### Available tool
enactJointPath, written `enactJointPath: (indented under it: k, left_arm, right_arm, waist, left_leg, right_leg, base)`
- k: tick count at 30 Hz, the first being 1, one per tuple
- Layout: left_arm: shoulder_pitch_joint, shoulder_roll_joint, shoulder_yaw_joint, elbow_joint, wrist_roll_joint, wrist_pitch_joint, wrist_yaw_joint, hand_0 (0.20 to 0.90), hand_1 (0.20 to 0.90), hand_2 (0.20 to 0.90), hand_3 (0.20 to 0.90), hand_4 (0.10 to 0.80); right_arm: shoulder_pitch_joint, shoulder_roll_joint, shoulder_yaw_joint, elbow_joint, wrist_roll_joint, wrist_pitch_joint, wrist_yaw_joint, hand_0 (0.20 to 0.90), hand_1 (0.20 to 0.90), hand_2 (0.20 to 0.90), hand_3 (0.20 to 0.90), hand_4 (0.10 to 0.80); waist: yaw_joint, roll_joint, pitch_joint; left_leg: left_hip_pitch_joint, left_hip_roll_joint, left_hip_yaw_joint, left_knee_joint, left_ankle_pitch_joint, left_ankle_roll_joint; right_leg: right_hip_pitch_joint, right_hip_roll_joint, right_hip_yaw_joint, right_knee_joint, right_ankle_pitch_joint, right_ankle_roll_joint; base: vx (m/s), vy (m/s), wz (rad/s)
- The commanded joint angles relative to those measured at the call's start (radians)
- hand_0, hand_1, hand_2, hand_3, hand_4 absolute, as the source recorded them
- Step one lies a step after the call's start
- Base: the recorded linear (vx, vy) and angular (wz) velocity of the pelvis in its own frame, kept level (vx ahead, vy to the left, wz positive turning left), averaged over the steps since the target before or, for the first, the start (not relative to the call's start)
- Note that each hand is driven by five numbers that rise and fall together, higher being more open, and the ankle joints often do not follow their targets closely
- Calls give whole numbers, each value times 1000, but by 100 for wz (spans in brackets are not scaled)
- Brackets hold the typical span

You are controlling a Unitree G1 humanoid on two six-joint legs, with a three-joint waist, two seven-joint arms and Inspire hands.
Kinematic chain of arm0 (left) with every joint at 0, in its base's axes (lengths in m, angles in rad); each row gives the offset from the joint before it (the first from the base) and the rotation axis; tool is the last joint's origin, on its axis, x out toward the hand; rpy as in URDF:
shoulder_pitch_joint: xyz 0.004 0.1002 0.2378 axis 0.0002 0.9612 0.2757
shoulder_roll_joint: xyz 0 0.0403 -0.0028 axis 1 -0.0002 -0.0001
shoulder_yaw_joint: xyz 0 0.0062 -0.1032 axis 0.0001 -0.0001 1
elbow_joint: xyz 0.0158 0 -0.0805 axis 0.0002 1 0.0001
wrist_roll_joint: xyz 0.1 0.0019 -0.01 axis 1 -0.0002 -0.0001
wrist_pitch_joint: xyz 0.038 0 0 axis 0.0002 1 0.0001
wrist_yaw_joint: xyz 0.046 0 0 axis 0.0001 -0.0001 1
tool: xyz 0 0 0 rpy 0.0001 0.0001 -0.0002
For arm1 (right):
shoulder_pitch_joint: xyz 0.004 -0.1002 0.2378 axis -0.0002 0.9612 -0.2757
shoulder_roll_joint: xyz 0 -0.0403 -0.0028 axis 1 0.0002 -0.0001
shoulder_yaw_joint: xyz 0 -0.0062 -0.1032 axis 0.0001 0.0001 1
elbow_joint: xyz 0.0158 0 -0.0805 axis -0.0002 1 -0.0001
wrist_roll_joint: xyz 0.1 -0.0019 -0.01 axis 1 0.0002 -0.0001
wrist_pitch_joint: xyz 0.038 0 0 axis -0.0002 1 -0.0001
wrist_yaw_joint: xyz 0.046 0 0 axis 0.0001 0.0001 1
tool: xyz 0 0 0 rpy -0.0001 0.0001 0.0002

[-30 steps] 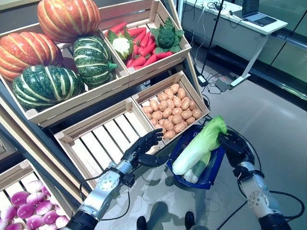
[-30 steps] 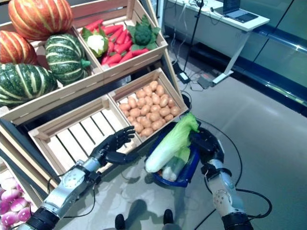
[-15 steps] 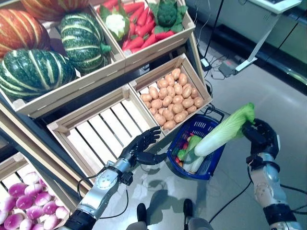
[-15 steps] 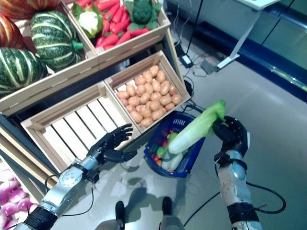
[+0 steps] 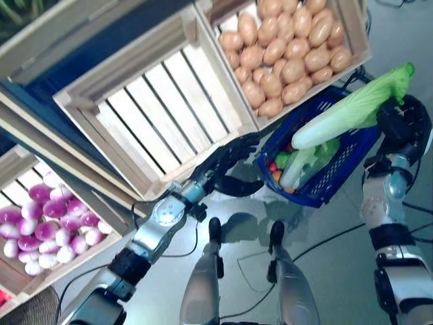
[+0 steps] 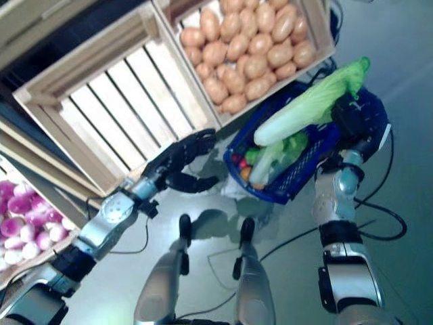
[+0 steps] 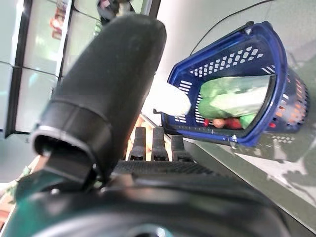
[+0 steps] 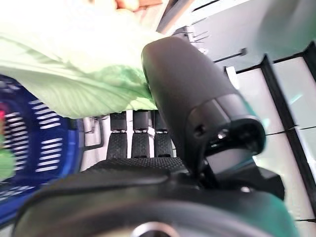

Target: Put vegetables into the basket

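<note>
Two hands are in shot, and the whole view has swung down since half a second ago: the pumpkins and top crates are out of frame now, and that's the camera moving, not the stock. The left hand hangs near the basket's left rim, fingers loosely spread, holding nothing. The right hand is wrapped round the leafy end of the cabbage, its white stem poking over the blue basket, which has greens and red bits inside. Far left, a crate of purple turnips; further back, an empty slatted crate and a crate of potatoes.
</note>
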Motion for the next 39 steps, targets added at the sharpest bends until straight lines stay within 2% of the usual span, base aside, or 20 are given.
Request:
enactJointPath:
  k: [1,3,7,13,17,25,32,33,34,39]
  left_arm:
    - [-34,14,38,-125,-41,-147,18,900,900,900,900,800]
    - [-46,5,30,-126,-38,-145,20,900,900,900,900,800]
    - [-85,13,15,-115,-57,-145,15,900,900,900,900,800]
    - [-125,45,-2,-110,-78,-159,27,900,900,900,900,800]
    - [-120,55,10,-118,-103,-183,55,900,900,900,900,800]
    - [-126,65,4,-138,-108,-193,56,900,900,900,900,800]
    - [-122,58,-5,-168,-101,-188,74,900,900,900,900,800]
    - [-121,57,-7,-169,-106,-187,74,900,900,900,900,800]
    - [-118,57,-7,-171,-107,-186,78,900,900,900,900,800]
    - [-108,65,-6,-184,-125,-198,51,900,900,900,900,800]
  right_arm:
    - [-108,-128,2,-100,36,-189,-25,300,300,300,300,400]
    - [-126,-124,1,-86,25,-185,-40,300,300,300,300,400]
    - [-174,-128,11,-26,-25,-169,-94,300,300,300,300,400]
    - [-221,-165,48,60,-90,-135,-170,300,300,300,300,400]
    - [-237,-180,51,89,-137,-76,-221,300,300,300,300,400]
    - [-257,-163,35,179,-118,-45,-348,300,300,300,300,400]
    - [-250,-152,46,212,-108,-28,-347,300,300,300,300,400]
    - [-251,-149,48,217,-102,-21,-334,620,620,620,620,613]
    - [-250,-150,49,220,-114,-2,-321,900,900,900,900,800]
    - [-231,-168,68,224,-101,28,-271,900,900,900,900,800]
  waist:
    - [-7,-8,-1]
    - [-5,-6,-1]
    - [6,1,-1]
    - [8,17,-1]
    - [10,33,-1]
    - [10,54,-1]
    - [10,66,-1]
    - [11,68,-1]
    - [12,67,-1]
    - [14,62,-1]
  left_leg:
    - [-104,-34,-32,187,-88,-3]
    - [-168,-41,-47,251,-108,-3]
    - [-256,-49,-41,322,-135,9]
    - [-351,-58,-34,408,-175,22]
    - [-425,-68,-30,469,-190,28]
    - [-506,-73,-24,542,-224,36]
    - [-520,-82,-18,545,-224,40]
    - [-521,-81,-18,545,-224,40]
    - [-522,-82,-18,545,-224,40]
    - [-515,-82,-18,531,-216,36]
  right_leg:
    - [-71,-12,28,261,-108,-35]
    - [-132,-23,41,325,-126,-36]
    - [-235,-49,50,424,-152,-30]
    - [-344,-58,63,538,-187,-33]
    - [-426,-60,74,607,-197,-34]
    - [-510,-62,84,683,-223,-39]
    - [-526,-57,83,685,-220,-44]
    - [-529,-56,83,688,-220,-45]
    - [-530,-57,82,688,-219,-46]
    - [-518,-55,74,675,-216,-50]
  base:
    - [-89,-3,16]
    - [-76,5,19]
    - [-74,13,16]
    - [-42,12,2]
    - [-19,27,-3]
    - [1,-10,2]
    - [18,-1,2]
    - [39,-6,1]
    - [37,-7,1]
    - [36,-22,1]
